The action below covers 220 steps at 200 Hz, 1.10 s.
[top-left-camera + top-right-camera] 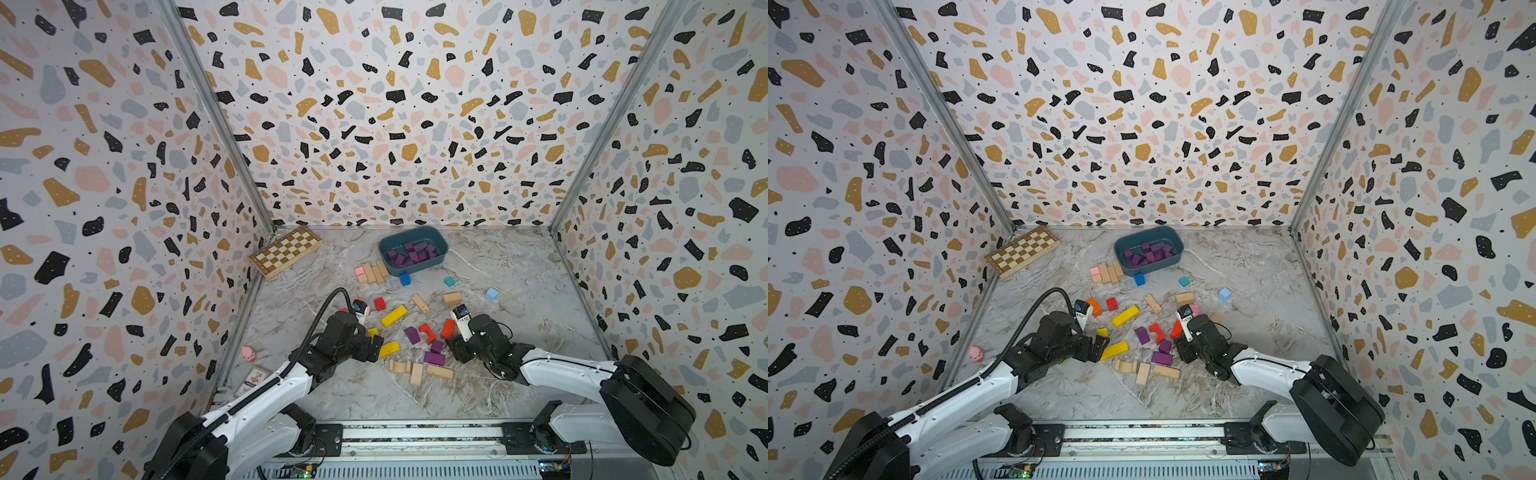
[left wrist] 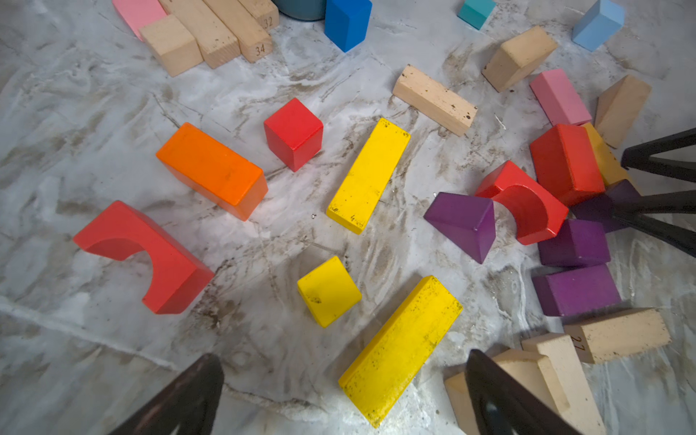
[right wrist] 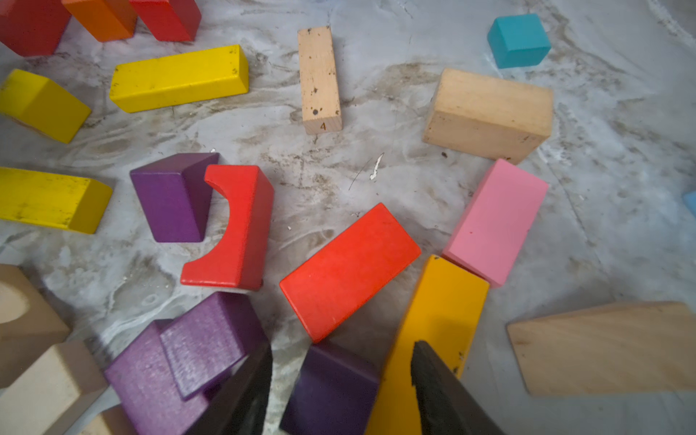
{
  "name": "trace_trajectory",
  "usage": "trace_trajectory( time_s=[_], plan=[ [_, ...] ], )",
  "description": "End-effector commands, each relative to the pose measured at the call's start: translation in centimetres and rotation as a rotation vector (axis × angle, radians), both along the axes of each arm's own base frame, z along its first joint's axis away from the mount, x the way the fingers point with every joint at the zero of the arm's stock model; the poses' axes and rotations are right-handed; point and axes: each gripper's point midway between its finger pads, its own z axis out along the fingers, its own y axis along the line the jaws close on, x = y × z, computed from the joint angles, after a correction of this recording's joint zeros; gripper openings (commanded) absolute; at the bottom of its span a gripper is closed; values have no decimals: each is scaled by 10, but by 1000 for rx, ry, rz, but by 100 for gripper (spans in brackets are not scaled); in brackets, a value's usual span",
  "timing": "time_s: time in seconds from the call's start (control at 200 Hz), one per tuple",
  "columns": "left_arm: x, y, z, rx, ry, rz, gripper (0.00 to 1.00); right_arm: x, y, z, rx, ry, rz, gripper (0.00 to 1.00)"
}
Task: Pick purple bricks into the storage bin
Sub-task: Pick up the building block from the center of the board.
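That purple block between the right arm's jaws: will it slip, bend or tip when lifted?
The purple block looks like solid painted wood, so it is probably stiff and fairly light. Its flat faces should grip firmly, and it shouldn't roll. The red block right beside it may get nudged.

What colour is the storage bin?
Dark teal-blue plastic storage bin; shows best in a top view.

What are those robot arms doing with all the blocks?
The storage bin already holds a pile of purple bricks. The right gripper has its fingers either side of another purple brick on the table, not yet squeezing it. The left gripper hangs open above the yellow blocks. Three more purple ones lie close by.
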Motion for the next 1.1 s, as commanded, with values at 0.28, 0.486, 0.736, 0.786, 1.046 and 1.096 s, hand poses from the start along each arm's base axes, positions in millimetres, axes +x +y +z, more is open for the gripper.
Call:
trace_trajectory(
  time_s=[0.28,0.486,0.736,0.786,1.046,1.096],
  plan=[
    [3,-4,6,-28,-40,-17,99,1,6,6,-3,12,3,40],
    [3,-4,6,-27,-45,-15,99,5,8,18,-9,-10,7,31],
    [4,-2,7,-28,-51,-9,99,20,19,53,4,-78,29,26],
    [3,-2,7,-29,-50,-8,99,25,24,61,10,-93,34,26],
    [3,-2,8,-31,-56,-10,99,76,53,110,61,-227,43,22],
    [3,-2,8,-31,-57,-9,99,91,58,116,66,-249,44,22]
  ],
)
